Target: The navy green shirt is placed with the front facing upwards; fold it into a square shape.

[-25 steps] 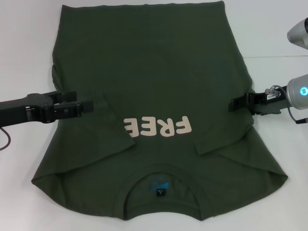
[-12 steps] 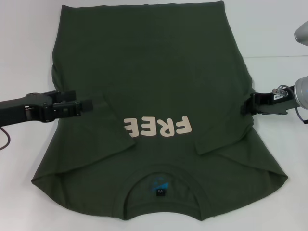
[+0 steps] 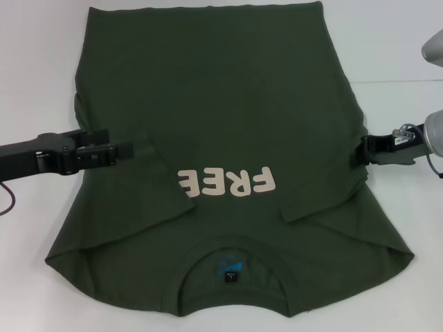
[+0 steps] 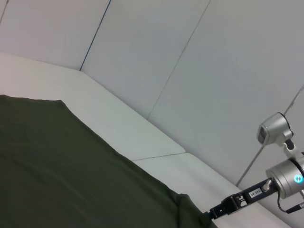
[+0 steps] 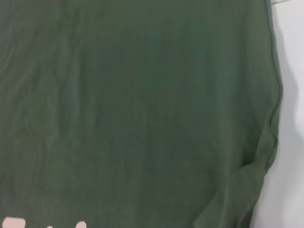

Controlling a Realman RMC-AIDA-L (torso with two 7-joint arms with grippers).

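Note:
The dark green shirt (image 3: 221, 104) lies flat with its front up, the cream lettering (image 3: 227, 182) and the collar (image 3: 232, 277) towards me. Both sleeves are folded inward over the chest. My left gripper (image 3: 129, 149) reaches in high over the shirt's left side, beside the lettering. My right gripper (image 3: 354, 153) sits at the shirt's right edge, just at the cloth's border. The left wrist view shows the shirt (image 4: 71, 180) and the right gripper (image 4: 211, 212) far off at its edge. Green cloth (image 5: 142, 118) fills most of the right wrist view.
The shirt rests on a white table (image 3: 41, 69) with bare surface to its left and right. A pale wall (image 4: 190, 71) stands behind the table. Part of the right arm's grey joint (image 3: 434, 48) shows at the far right.
My right gripper has drawn back to the right, from over the shirt to its right edge. The left gripper has barely moved. The cloth has not shifted.

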